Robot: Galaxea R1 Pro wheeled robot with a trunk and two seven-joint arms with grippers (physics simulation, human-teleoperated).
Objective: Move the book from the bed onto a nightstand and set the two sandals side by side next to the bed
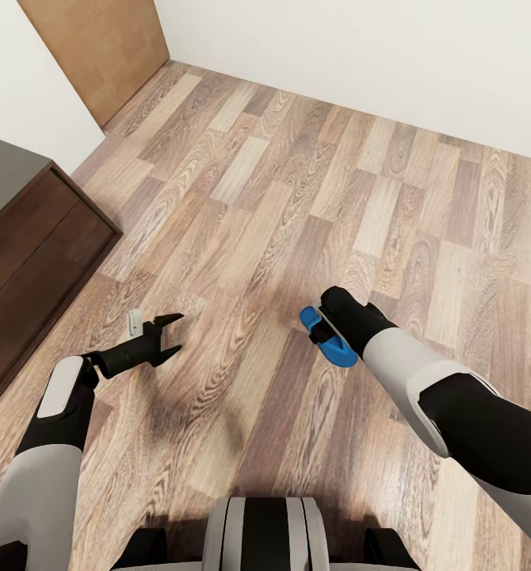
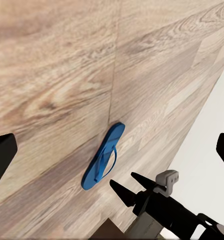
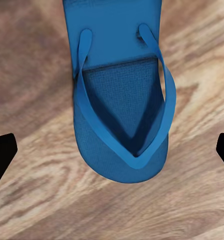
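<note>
Floor [image 1: 297, 159]: brown wood planks, bounded by white walls [image 1: 361, 55]; a light wooden door [image 1: 107, 47] is seen at the far left corner. Cabinet [image 1: 28, 254]: dark brown wood with drawer fronts, set along the floor's left edge against the wall. Sandal [image 1: 334, 342]: one blue flip-flop, laid flat on the floor right of centre, straps up, partly covered by the right arm [image 1: 424, 381]; it is seen whole from the left wrist [image 2: 103, 156] and close up from the right wrist [image 3: 124, 100]. Right gripper: positioned directly over the sandal, its black fingertips [image 3: 1, 157] held wide apart at either side of the sole; contact with the sandal cannot be told. Left gripper [image 1: 170, 337]: held low over bare floor left of centre, well apart from the sandal, its two pointed fingers spread; it is also seen from its own wrist camera [image 2: 124, 185], fingers parted. Robot base [image 1: 265, 535]: grey and black, seen at the near edge.
</note>
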